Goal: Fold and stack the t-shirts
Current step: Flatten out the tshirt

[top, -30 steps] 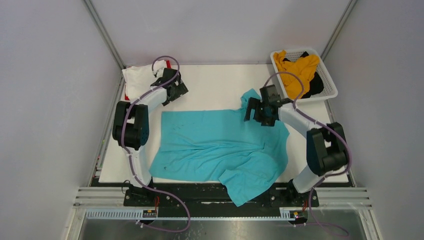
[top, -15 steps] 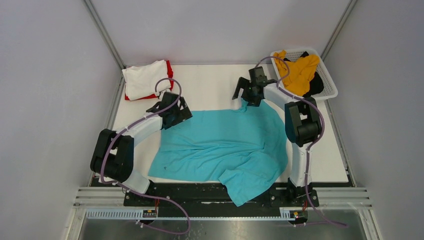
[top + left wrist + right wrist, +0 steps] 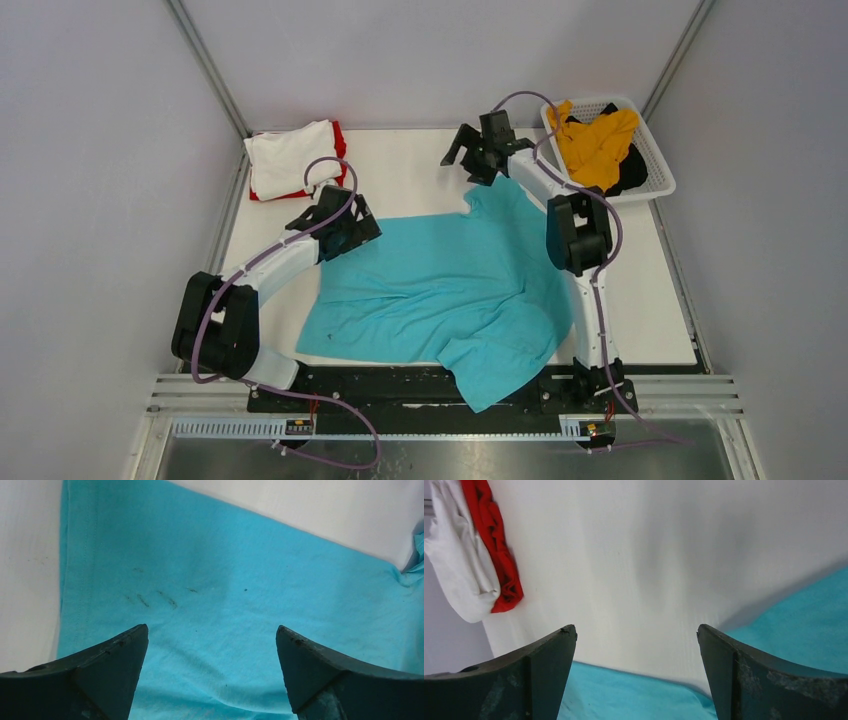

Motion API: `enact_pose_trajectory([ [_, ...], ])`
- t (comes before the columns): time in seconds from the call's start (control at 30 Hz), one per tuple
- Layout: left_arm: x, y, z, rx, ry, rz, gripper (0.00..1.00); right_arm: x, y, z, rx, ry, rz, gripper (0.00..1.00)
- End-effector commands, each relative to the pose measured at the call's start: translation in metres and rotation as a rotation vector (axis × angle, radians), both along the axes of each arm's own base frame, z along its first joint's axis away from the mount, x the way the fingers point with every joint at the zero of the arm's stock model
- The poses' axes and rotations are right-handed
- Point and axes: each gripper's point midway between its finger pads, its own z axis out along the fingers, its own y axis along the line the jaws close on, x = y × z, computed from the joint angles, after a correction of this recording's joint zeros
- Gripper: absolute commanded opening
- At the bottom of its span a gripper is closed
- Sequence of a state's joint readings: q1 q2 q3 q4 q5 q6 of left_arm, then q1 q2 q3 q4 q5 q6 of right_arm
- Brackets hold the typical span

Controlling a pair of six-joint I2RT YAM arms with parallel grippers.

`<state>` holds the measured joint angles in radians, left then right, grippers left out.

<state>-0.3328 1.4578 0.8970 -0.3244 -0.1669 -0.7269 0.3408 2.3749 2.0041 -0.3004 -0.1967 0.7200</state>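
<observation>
The teal t-shirt (image 3: pixel 450 290) lies spread on the white table, one part hanging over the near edge. It fills the left wrist view (image 3: pixel 225 580) and shows low in the right wrist view (image 3: pixel 634 695). My left gripper (image 3: pixel 345 228) is open and empty over the shirt's far left corner. My right gripper (image 3: pixel 470 160) is open and empty above the table, just beyond the shirt's far right sleeve. A folded white t-shirt (image 3: pixel 290 158) lies on a red t-shirt (image 3: pixel 337 140) at the far left. The mustard yellow t-shirt (image 3: pixel 598 145) and the black t-shirt (image 3: pixel 630 172) lie in the basket.
The white mesh basket (image 3: pixel 655 150) stands at the far right corner. Grey walls enclose the table (image 3: pixel 410 170) on three sides. The white and red pile also shows in the right wrist view (image 3: pixel 474 565).
My left gripper came from the white and red pile to the teal shirt's far left corner. My right gripper moved from over the shirt's right side toward the far edge, past the sleeve.
</observation>
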Motion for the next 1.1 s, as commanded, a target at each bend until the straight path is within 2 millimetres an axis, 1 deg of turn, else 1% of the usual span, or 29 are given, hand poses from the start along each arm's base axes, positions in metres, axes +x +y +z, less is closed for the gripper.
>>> enact_pose_trajectory([
  [0.0,0.006,-0.005,0.018,-0.037,-0.041,-0.004,0.99,-0.031,-0.022,0.032,-0.12,-0.031,0.024,0.99],
  [0.07,0.002,-0.011,0.013,-0.062,-0.021,-0.025,0.99,-0.069,-0.042,0.021,-0.189,0.008,0.055,0.99],
  [0.1,0.0,-0.014,0.01,-0.072,-0.012,-0.035,0.99,-0.09,-0.052,0.026,-0.215,0.016,0.064,0.99],
  [0.2,-0.005,-0.02,-0.003,-0.074,0.022,-0.056,0.99,-0.154,-0.09,-0.002,-0.344,0.128,0.074,0.99],
  [0.23,-0.005,-0.021,-0.008,-0.073,0.034,-0.058,0.99,-0.17,-0.099,-0.01,-0.375,0.158,0.073,1.0],
  [0.27,-0.005,-0.024,-0.014,-0.076,0.053,-0.061,0.99,-0.186,-0.11,-0.018,-0.407,0.19,0.066,0.99],
  [0.3,-0.004,-0.029,-0.019,-0.084,0.069,-0.071,0.99,-0.196,-0.115,-0.025,-0.423,0.213,0.074,1.0],
  [0.37,0.001,-0.038,-0.027,-0.1,0.089,-0.089,0.99,-0.207,-0.12,-0.033,-0.442,0.247,0.086,0.99],
  [0.43,0.009,-0.045,-0.032,-0.11,0.096,-0.097,0.99,-0.21,-0.12,-0.04,-0.441,0.29,0.103,0.99],
  [0.53,0.024,-0.048,-0.042,-0.092,0.104,-0.088,0.99,-0.207,-0.119,-0.051,-0.409,0.356,0.115,0.99],
  [0.63,0.044,-0.048,-0.05,-0.048,0.123,-0.073,0.99,-0.19,-0.125,-0.052,-0.399,0.369,0.09,0.99],
  [0.67,0.049,-0.048,-0.058,-0.035,0.143,-0.07,0.99,-0.184,-0.128,-0.054,-0.395,0.374,0.081,0.99],
  [0.73,0.065,-0.052,-0.061,-0.029,0.148,-0.073,0.99,-0.17,-0.131,-0.049,-0.376,0.372,0.073,1.0],
  [0.8,0.082,-0.054,-0.065,-0.017,0.148,-0.066,0.99,-0.155,-0.134,-0.052,-0.367,0.38,0.064,0.99],
  [0.9,0.102,-0.055,-0.07,-0.02,0.178,-0.054,0.99,-0.135,-0.13,-0.053,-0.301,0.397,0.07,1.0],
  [1.0,0.122,-0.055,-0.068,-0.032,0.171,-0.043,0.99,-0.116,-0.132,-0.054,-0.284,0.404,0.064,0.99],
  [1.07,0.14,-0.052,-0.064,-0.048,0.152,-0.027,0.99,-0.102,-0.134,-0.051,-0.275,0.399,0.052,1.0],
])
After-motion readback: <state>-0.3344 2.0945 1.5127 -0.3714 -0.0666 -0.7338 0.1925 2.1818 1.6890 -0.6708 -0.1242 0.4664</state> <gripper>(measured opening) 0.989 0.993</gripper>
